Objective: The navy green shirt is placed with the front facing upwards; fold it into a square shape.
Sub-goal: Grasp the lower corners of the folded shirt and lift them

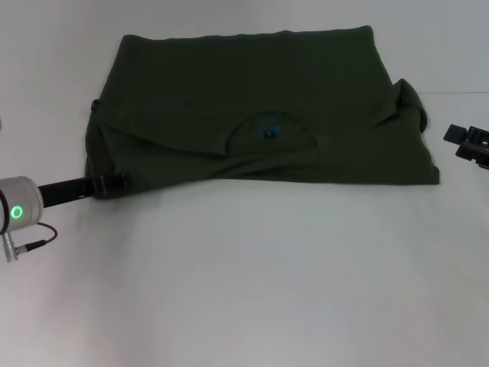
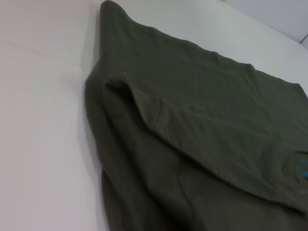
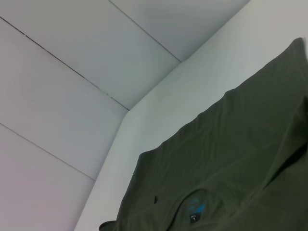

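Observation:
The navy green shirt (image 1: pixel 252 99) lies on the white table as a wide rectangle. Its round collar (image 1: pixel 269 134) with a small blue label shows near the middle, just behind the front edge, and a sleeve is bunched at the right side (image 1: pixel 409 99). My left gripper (image 1: pixel 111 183) is low at the shirt's front left corner, touching the cloth edge. The left wrist view shows layered folds of the shirt (image 2: pixel 202 144) close up. My right gripper (image 1: pixel 467 144) hangs just off the shirt's right edge, apart from it. The right wrist view shows the shirt (image 3: pixel 226 163) and the collar label (image 3: pixel 195 208).
The white table (image 1: pixel 252 283) stretches broad and bare in front of the shirt. A pale panelled wall (image 3: pixel 72 72) stands behind the table's far edge. My left arm's silver wrist with a green light (image 1: pixel 17 210) sits at the left border.

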`<action>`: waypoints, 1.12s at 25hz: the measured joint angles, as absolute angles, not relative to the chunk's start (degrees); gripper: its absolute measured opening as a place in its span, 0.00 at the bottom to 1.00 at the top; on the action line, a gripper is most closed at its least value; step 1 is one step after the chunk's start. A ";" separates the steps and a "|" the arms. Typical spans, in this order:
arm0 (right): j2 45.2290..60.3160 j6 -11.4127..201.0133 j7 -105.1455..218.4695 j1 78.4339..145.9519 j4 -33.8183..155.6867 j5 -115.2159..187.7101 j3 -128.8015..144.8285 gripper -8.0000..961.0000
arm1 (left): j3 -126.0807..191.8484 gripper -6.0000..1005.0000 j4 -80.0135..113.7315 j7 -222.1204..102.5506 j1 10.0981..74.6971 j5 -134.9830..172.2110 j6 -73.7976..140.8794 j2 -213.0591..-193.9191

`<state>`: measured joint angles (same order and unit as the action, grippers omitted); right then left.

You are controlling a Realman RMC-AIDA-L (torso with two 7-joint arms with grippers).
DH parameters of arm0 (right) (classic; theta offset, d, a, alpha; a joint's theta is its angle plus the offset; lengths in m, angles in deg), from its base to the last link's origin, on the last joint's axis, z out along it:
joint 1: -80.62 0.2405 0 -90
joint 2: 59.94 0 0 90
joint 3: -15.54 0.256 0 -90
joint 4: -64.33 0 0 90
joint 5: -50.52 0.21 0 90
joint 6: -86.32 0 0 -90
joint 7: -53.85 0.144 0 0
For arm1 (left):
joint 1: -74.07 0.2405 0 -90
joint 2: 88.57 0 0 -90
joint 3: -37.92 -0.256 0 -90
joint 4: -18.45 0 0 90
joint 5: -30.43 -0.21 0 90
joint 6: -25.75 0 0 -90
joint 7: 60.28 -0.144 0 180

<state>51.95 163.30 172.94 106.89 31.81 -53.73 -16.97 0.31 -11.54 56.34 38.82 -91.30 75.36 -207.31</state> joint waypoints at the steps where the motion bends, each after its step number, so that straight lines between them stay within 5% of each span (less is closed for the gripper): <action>1: 51.95 163.29 172.94 106.89 31.81 -53.73 -16.97 0.74 | 0.30 0.43 -11.28 56.23 38.65 -91.31 75.28 -207.31; 16: 51.68 163.48 172.55 106.83 32.72 -53.63 -16.18 0.73 | -0.46 0.40 -11.78 59.61 38.11 -92.67 75.24 -207.23; 21: 51.60 163.54 172.53 106.88 32.71 -53.70 -16.18 0.73 | -0.44 0.17 -11.99 59.61 38.06 -92.71 75.24 -207.26; 28: 50.20 164.03 173.37 107.94 32.05 -57.15 -17.49 0.73 | -0.13 0.00 -14.56 61.20 37.96 -92.72 77.99 -206.47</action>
<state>50.20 164.03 173.37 107.94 32.05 -57.15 -17.49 -0.13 -14.56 61.20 37.96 -92.72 77.99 -206.47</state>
